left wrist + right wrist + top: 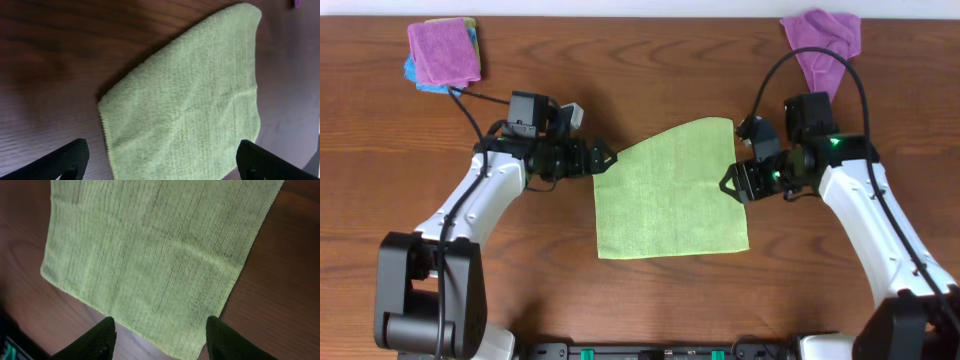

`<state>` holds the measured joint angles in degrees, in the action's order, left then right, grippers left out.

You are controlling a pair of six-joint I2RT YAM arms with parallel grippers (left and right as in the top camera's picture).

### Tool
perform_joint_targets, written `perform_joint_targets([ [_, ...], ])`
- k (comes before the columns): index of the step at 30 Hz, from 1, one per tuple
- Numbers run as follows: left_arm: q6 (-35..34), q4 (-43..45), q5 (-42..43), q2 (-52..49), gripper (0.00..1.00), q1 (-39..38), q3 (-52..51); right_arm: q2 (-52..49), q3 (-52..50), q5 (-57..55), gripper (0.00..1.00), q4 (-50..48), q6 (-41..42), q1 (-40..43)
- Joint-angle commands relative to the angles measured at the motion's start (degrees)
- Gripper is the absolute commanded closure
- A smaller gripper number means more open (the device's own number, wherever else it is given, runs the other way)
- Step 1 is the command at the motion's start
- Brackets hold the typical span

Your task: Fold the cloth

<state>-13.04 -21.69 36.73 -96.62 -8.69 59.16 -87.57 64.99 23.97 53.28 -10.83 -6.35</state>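
The lime-green cloth (670, 192) lies flat on the wooden table, roughly square, its far right corner stretched out. My left gripper (607, 158) is open beside the cloth's far left corner, not touching it. In the left wrist view the cloth (190, 105) fills the middle between the open fingers (160, 165). My right gripper (728, 184) is open at the cloth's right edge. In the right wrist view the cloth (160, 245) lies ahead of the open fingers (160, 337), and its near edge reaches between them.
A purple cloth (443, 50) on a blue one (412, 70) lies at the far left corner. Another purple cloth (823, 42) lies at the far right, behind my right arm.
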Motion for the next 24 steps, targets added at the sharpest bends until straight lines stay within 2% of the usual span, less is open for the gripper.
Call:
perform_joint_targets([
  [1,0.39,2.32,1.90,-1.42,0.05,0.42,-2.95,1.03,0.87,-0.63,0.43,0.96,-3.02,-1.09],
  [8,-5.09,11.69,3.85,-2.56,0.05,0.44,-7.45,1.03,0.87,-1.90,0.44,1.46,-2.97,-3.04],
  [20,-7.93,15.63,6.75,-9.14,0.05,0.42,-7.58,1.01,-0.35,-3.72,0.48,1.33,-2.95,-5.97],
  [24,-10.84,18.16,6.78,-11.21,0.05,0.42,-7.58,1.01,-2.03,-4.35,0.48,-0.68,-2.89,-7.26],
])
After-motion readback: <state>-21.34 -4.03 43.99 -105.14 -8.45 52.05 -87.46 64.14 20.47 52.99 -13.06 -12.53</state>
